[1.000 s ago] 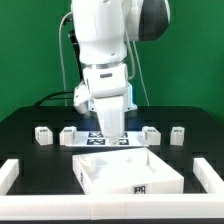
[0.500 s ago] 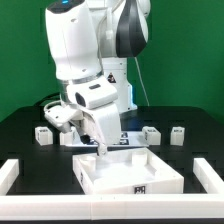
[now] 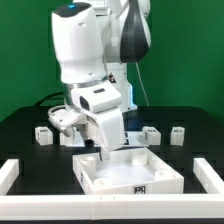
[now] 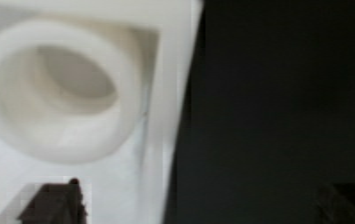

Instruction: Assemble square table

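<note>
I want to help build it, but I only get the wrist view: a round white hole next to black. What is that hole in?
Observer: It's a corner socket of the square tabletop, at its far corner on the exterior view's left.
Operator: Where are the legs?
Observer: Four legs stand in a row behind the tabletop, two on each side of the arm.
Operator: Does the tabletop have a tag?
Observer: Yes, a small black-white tag sits on its near side wall.
</note>
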You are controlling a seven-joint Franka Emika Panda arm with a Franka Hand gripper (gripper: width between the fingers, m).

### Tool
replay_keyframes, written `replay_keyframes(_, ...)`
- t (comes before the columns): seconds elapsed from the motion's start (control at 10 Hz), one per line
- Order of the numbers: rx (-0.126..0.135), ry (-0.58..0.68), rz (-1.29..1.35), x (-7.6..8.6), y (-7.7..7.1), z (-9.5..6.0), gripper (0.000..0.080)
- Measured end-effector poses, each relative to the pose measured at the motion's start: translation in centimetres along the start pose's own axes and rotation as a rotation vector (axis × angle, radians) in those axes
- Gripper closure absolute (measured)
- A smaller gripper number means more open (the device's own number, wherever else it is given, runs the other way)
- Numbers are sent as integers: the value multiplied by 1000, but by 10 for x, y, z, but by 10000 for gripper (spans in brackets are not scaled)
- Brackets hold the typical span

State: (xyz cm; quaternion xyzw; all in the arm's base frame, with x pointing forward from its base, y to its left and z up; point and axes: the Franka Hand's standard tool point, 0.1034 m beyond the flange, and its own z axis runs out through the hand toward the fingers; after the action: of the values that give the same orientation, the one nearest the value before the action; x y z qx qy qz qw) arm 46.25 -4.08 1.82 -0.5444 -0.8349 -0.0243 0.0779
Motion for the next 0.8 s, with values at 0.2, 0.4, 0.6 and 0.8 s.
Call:
replay_keyframes(0.2,0,10,24,2,9,7,150)
replay_keyframes(0.4,0,10,30,0,7,7,275)
replay_keyframes(0.6,1,11,32,0,6,8,548)
replay_keyframes(0.8,-2,9,36,-1,6,7,728)
